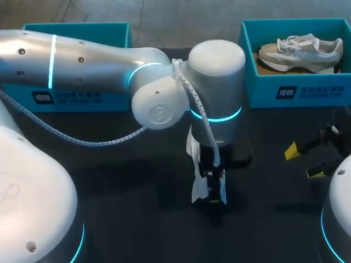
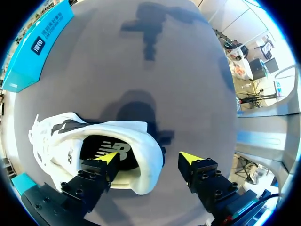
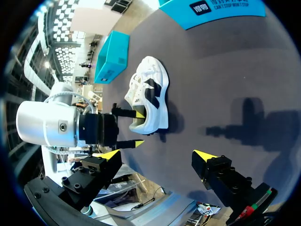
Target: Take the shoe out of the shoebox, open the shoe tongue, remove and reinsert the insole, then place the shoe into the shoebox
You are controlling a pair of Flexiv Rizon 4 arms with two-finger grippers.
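A white shoe (image 1: 196, 164) with black side marks lies on the dark table at the middle. My left gripper (image 1: 213, 193) points down over its heel. In the left wrist view the shoe (image 2: 117, 136) shows its black insole (image 2: 106, 151). The left gripper (image 2: 149, 157) is open and straddles the heel wall, one finger inside the shoe opening, the other outside with a gap to the heel. My right gripper (image 1: 303, 162) hangs open at the right with nothing between its fingers. Seen from the right wrist, the shoe (image 3: 149, 94) lies ahead of the right gripper (image 3: 157, 155).
A teal shoebox (image 1: 296, 90) at the back right holds a second, grey and white shoe (image 1: 300, 52). Another teal shoebox (image 1: 71, 98) stands at the back left, partly behind my left arm. Bare dark table lies between the shoe and the right gripper.
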